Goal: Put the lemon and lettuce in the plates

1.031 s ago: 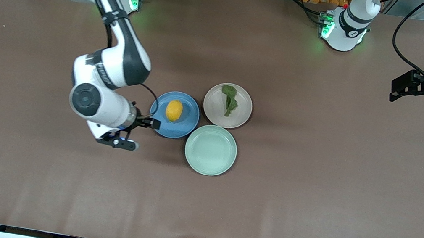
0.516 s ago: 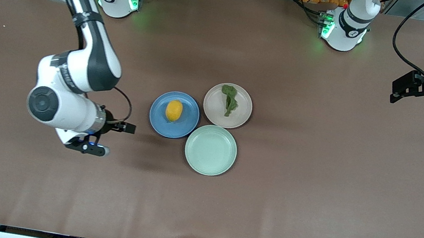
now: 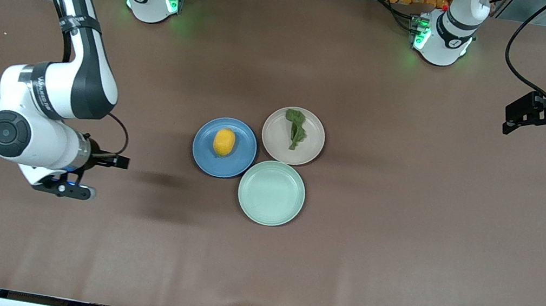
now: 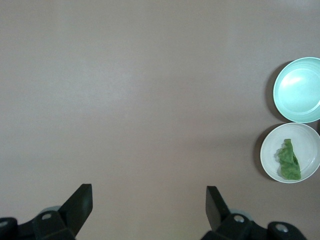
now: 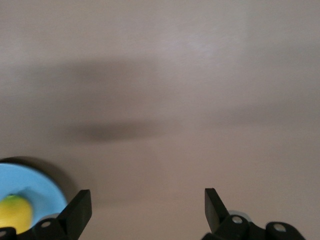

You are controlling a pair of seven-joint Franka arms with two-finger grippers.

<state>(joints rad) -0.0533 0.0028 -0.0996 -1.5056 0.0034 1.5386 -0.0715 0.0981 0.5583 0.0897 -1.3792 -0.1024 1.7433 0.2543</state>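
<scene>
Resting in the blue plate (image 3: 235, 164) at frame centre, the lemon (image 3: 224, 142) looks firm and smooth, best gripped across its middle; the limp lettuce (image 3: 296, 128) lies in the beige plate (image 3: 274, 145). Both the right tool (image 3: 108, 171) and the left tool (image 3: 510, 115) stand apart and empty.

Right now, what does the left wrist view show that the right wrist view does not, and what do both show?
Only the left wrist view shows the lettuce lying in the beige-pink plate, with the empty mint-green plate beside it, and the open left pincer over bare table.

Only the right wrist view shows the lemon on the blue plate, and the open right pincer, which holds nothing.

Both share the brown table and a pair of open black fingers at the edge of the picture.
</scene>
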